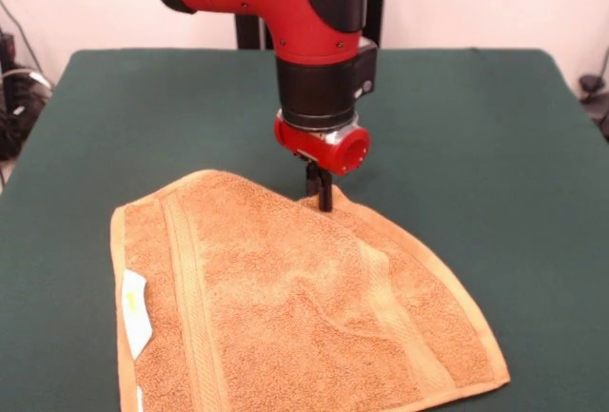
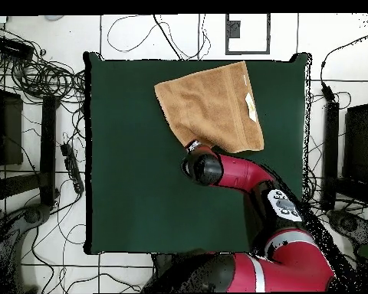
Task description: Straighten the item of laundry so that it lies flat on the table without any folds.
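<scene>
Gripper [image 1: 324, 195] down at towel's [image 1: 285, 307] twelve-o'clock corner, tips touching cloth; fingers look pressed together, possibly pinching edge, cannot tell. Towel spread on table [image 1: 495, 127], ripple mid-cloth, label [image 1: 134, 310] at nine o'clock

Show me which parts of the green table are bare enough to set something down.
In the overhead view, the table is bare along the whole side left of the towel and across the stretch below it, left of the arm. It is crowded where the gripper presses at the towel's edge; only a narrow strip stays free beside the label.
</scene>
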{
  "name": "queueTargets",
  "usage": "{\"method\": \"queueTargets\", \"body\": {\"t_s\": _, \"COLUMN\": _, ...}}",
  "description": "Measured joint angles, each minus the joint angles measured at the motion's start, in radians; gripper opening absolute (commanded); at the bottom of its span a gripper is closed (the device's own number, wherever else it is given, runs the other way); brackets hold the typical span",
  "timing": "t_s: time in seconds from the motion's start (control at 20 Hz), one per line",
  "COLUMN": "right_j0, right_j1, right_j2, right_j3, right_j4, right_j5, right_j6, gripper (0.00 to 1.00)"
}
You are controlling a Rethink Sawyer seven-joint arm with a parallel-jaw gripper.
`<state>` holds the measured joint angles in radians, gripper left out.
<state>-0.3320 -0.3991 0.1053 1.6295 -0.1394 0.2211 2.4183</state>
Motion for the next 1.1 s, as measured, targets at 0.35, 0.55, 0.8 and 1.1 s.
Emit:
{"method": "queueTargets", "body": {"t_s": 0.35, "right_j0": 0.001, "right_j1": -0.001, "right_j2": -0.001, "right_j3": 0.001, "right_j4": 0.0, "right_j5": 0.0, "right_j6": 0.0, "gripper": 0.0}}
{"method": "queueTargets", "body": {"t_s": 0.55, "right_j0": 0.006, "right_j1": -0.023, "right_j2": -0.006, "right_j3": 0.024, "right_j4": 0.002, "right_j5": -0.002, "right_j6": 0.0, "gripper": 0.0}}
{"method": "queueTargets", "body": {"t_s": 0.8, "right_j0": 0.069, "right_j1": -0.118, "right_j2": -0.053, "right_j3": 0.087, "right_j4": 0.04, "right_j5": -0.001, "right_j6": 0.0, "gripper": 0.0}}
{"method": "queueTargets", "body": {"t_s": 1.1, "right_j0": 0.192, "right_j1": -0.261, "right_j2": -0.127, "right_j3": 0.163, "right_j4": 0.091, "right_j5": 0.042, "right_j6": 0.0, "gripper": 0.0}}
